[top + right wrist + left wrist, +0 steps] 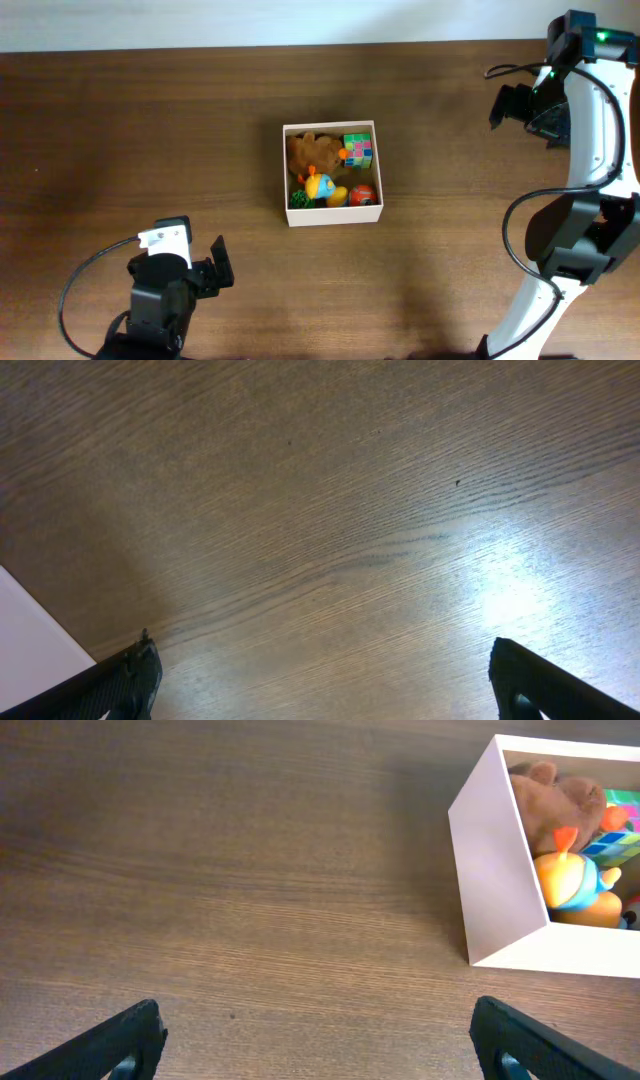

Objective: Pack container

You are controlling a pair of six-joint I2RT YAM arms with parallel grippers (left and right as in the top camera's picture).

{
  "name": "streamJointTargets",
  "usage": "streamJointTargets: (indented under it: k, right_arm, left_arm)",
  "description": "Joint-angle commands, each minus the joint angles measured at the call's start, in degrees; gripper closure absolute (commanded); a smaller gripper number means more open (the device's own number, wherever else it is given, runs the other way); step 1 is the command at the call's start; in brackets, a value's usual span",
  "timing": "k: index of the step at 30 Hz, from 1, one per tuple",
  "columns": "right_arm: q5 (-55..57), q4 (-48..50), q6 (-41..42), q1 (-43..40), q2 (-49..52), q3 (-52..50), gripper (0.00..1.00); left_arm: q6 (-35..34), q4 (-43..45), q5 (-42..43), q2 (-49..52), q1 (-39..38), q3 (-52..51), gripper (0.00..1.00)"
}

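**Item:** container [335,214].

**Location:** it sat flat at mid-table [150,120], well apart from both grippers.

**Description:** a square, shallow box with thin white walls and an open top. It held a brown plush [310,152], a multicoloured cube [358,148], a yellow-and-blue toy [322,187], a red ball [362,193] and a green piece [298,199] at the lower-left corner in the overhead view. The floor was mostly covered.

**Handling (judged):** probably light even when loaded. The walls looked likely to flex or crease under a hard pinch, and the base looked likely to slide on the smooth wood.

**Hold (judged):** over a wall's top edge close to a corner, where it should be stiffest.

**Tools:**
- The left gripper [318,1040] had its fingers spread wide and empty over bare wood beside the box.
- The right gripper [320,670] was likewise wide apart and empty over bare wood.
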Motion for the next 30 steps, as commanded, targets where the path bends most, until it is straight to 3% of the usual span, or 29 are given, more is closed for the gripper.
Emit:
streamJointTargets:
  k: [1, 11, 18, 24, 30]
  right_arm:
    - [-0.1, 0.0, 0.1, -0.2, -0.5, 0.8, 0.01]
    - [-0.1, 0.0, 0.1, -0.2, -0.5, 0.8, 0.01]
    - [-0.1, 0.0, 0.1, -0.2, -0.5, 0.8, 0.01]
    - [-0.1, 0.0, 0.1, -0.2, -0.5, 0.8, 0.01]
    - [-0.1, 0.0, 0.1, -0.2, -0.5, 0.8, 0.01]
  left_arm:
    - [-0.6, 0.1, 0.6, -0.4, 0.0, -0.1, 0.01]
    - [-0.5, -0.2, 0.6, -0.4, 0.0, -0.1, 0.01]
    - [-0.1, -3.8, -8.0, -0.4, 0.0, -0.2, 0.01]
    - [6.6, 10.9, -5.2, -6.6, 1.7, -6.4, 0.01]
    - [6.6, 22.7, -0.2, -16.7, 5.3, -15.9, 0.01]
